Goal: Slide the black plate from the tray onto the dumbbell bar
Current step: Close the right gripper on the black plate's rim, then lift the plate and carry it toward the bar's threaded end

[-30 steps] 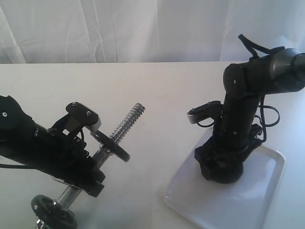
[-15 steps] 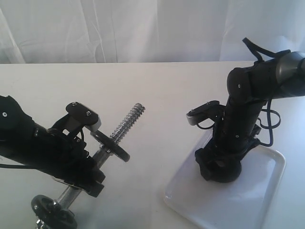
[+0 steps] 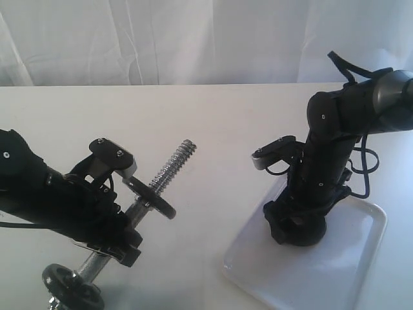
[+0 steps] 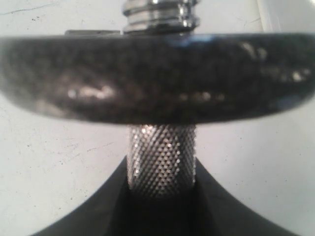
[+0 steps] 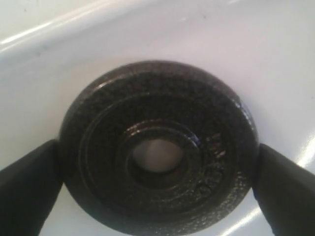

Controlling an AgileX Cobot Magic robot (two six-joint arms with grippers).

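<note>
The black plate [image 5: 162, 98] lies flat in the white tray [image 3: 352, 258], pebbly face up with its centre hole showing. My right gripper [image 5: 157, 172] stands straight down over it, one black finger [image 5: 27, 182] at each side of its rim, but it is open around the plate. In the exterior view the plate [image 3: 302, 237] is mostly hidden under that gripper [image 3: 297, 226]. My left gripper [image 3: 126, 223] is shut on the knurled middle of the dumbbell bar [image 4: 161, 162], holding it slanted with the bare threaded end [image 3: 171, 165] pointing up and to the right.
One black disc [image 3: 153, 199] sits on the bar just beyond my left fingers and fills the left wrist view [image 4: 157, 78]. Another disc [image 3: 71, 287] is at the bar's low end by the table's front edge. White table between bar and tray; curtain behind.
The right arm's upper part has sunk slightly over the tray; its gripper stays around the plate. The left arm and the bar have not moved.
</note>
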